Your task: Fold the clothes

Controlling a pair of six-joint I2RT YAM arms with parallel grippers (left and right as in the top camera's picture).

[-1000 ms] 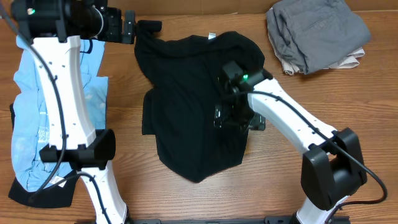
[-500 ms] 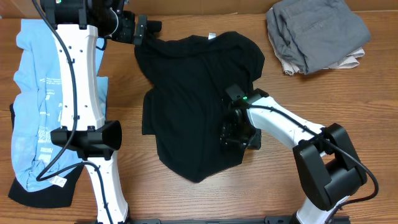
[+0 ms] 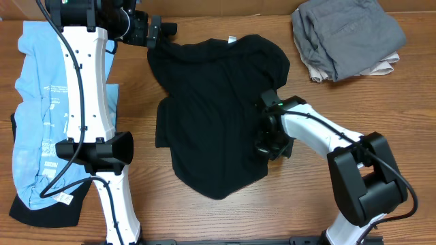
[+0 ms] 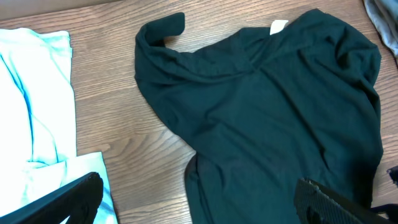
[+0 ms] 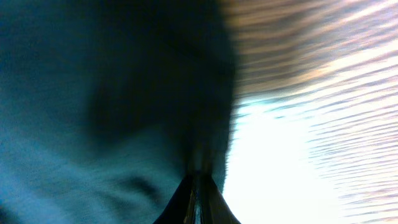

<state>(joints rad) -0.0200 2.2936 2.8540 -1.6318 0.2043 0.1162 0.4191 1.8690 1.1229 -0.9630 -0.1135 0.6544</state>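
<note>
The black T-shirt [image 3: 211, 116] lies rumpled and spread on the table's middle, its white label [image 3: 231, 41] at the far collar. My right gripper [image 3: 267, 146] is down at the shirt's right hem edge and shut on a pinch of the black T-shirt [image 5: 93, 93]; in the right wrist view the closed jaws [image 5: 198, 186] meet at the fabric's edge beside bare wood. My left gripper [image 3: 160, 30] hovers open above the shirt's far left sleeve. In the left wrist view its fingers [image 4: 68, 199] stand wide apart over the black T-shirt [image 4: 267, 112], holding nothing.
A light blue printed tee [image 3: 41, 116] lies along the left edge, over a dark garment [image 3: 41, 214] at the front left. Folded grey clothes [image 3: 344, 34] on a beige piece [image 3: 385, 68] sit at the back right. Bare wood table [image 3: 340, 102] shows right of the shirt.
My right gripper came down to the shirt's right edge and closed on the fabric. The left arm shifted slightly right early on, then stayed still and open.
</note>
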